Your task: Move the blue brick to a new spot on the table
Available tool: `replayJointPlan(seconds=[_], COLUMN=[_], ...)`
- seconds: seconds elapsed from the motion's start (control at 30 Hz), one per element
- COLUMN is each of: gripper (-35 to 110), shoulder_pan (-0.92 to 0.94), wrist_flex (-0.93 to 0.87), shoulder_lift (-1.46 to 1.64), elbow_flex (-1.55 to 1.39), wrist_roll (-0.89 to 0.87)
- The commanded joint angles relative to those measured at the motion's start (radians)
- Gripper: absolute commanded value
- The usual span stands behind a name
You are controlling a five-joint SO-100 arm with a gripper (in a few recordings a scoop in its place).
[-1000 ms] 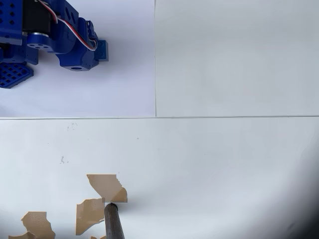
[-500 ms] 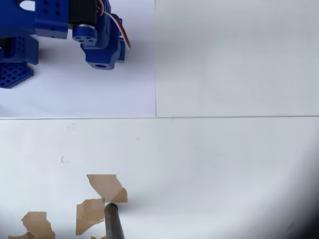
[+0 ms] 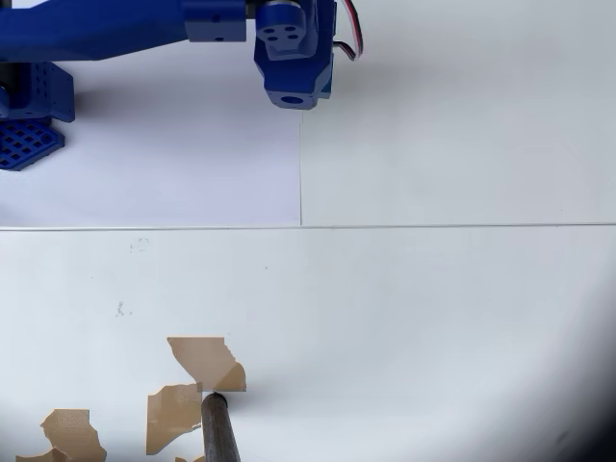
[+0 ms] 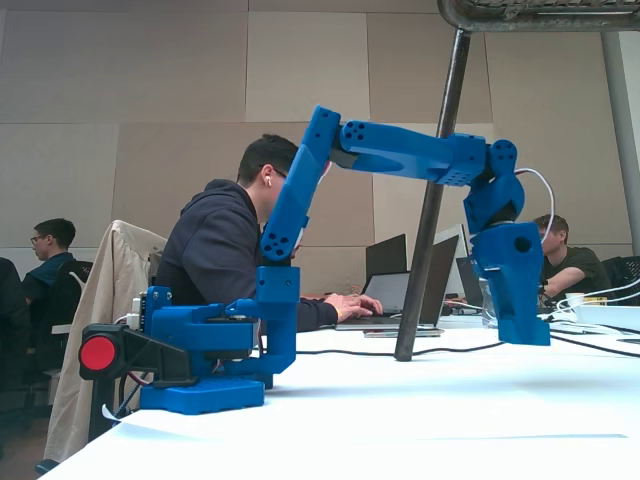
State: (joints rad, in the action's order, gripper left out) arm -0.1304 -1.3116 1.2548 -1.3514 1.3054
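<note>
Arm: your blue arm [image 4: 400, 150] is raised up and bent over from its base [image 4: 200, 360] at the lower left of the fixed view, so the reach goes out over the white table [image 3: 433, 318].
Claw: it hangs straight down at the right of the fixed view [image 4: 520, 320], its tip just above the table; from overhead it sits at the top centre [image 3: 294, 67], on the edge of the paper sheet [image 3: 192, 173].
Claw state: it is partly open; its housing hides the fingers in both views, and the brick cannot be made out in it.
Blue brick: I cannot find it on the open table; it is held in the claw.
Clutter: tape patches [image 3: 207, 361] and a dark pole [image 3: 219, 428] sit at the lower left of the overhead view, well apart from the claw.
</note>
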Motion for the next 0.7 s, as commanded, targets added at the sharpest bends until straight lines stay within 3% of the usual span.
replayJointPlan(seconds=[0.0,0.27,0.67], gripper=[2,2,5], shoulder_pan=[0.018,0.054,0.078], wrist_flex=[-0.054,-0.299,-0.304], shoulder_lift=[-0.101,-0.494,-0.646], elbow_flex=[0.299,0.943,1.058], wrist_roll=[-0.012,-0.021,-0.054])
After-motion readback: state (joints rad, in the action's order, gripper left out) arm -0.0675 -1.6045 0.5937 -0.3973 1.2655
